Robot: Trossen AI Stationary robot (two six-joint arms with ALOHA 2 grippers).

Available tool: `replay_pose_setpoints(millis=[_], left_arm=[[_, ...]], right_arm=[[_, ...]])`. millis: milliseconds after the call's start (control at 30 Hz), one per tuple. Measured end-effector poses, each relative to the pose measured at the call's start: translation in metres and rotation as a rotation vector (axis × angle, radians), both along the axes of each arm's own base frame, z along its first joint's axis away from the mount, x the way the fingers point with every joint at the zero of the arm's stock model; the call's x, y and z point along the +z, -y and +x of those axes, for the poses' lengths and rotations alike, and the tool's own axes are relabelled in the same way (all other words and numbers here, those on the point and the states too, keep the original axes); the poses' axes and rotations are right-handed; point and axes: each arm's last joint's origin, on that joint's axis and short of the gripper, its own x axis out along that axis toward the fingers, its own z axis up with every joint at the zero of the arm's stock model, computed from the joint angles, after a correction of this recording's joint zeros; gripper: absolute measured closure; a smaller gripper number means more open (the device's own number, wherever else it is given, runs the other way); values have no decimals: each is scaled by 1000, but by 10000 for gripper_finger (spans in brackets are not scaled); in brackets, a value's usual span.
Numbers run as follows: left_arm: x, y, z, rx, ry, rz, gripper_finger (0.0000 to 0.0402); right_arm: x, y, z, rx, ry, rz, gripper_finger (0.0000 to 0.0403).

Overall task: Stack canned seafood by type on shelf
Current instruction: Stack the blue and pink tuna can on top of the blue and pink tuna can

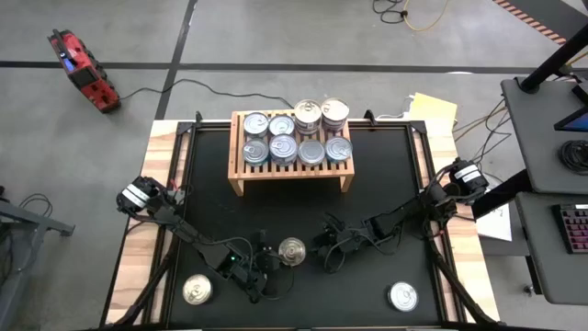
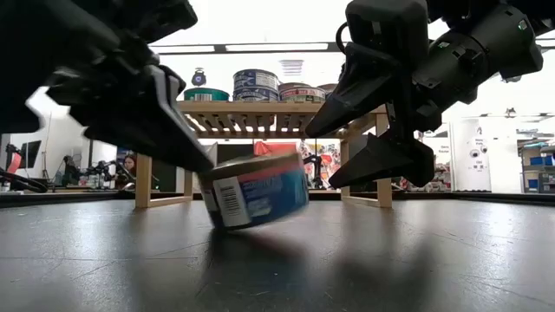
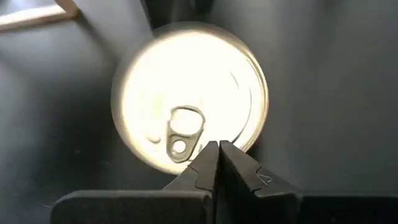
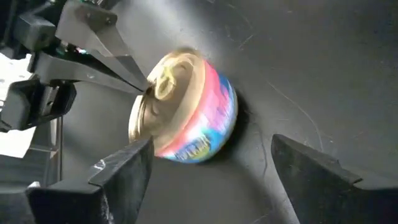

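The tuna tin (image 2: 257,191) sits tilted on the black mat before the shelf (image 1: 292,169); my left gripper (image 3: 217,149), fingers together, presses its lid. My right gripper (image 4: 208,168) is beside it, fingers apart; I fear that tilt flips it

From my left wrist camera I see a tin (image 3: 189,102) lid-on, its bright lid glaring almost white, a pull tab (image 3: 183,132) on it; my left pincer (image 3: 218,148) has its two dark fingers (image 3: 202,171) pressed together, tips meeting at the lid's edge just beside the tab; dark counter (image 3: 329,93) surrounds the tin; a pale wooden strip (image 3: 37,15) crosses one corner.
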Motion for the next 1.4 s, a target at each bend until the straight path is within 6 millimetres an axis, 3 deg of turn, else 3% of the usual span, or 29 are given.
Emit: replay_pose_setpoints(millis=[267, 700, 967, 1167, 1400], left_arm=[[-4, 0, -1, -3, -13, -8, 401], [3, 3, 5, 8, 78, -29, 401], [6, 7, 10, 16, 150, -83, 401], [-1, 10, 13, 12, 168, -96, 402], [-4, 10, 14, 17, 168, -93, 402]], right_arm=[[4, -1, 2, 29, 45, -8, 78], [20, -17, 16, 209, 168, -276, 108], [7, -30, 42, 238, 57, -314, 101], [9, -39, 60, 245, -79, -378, 81], [12, -42, 67, 228, -148, -418, 72]])
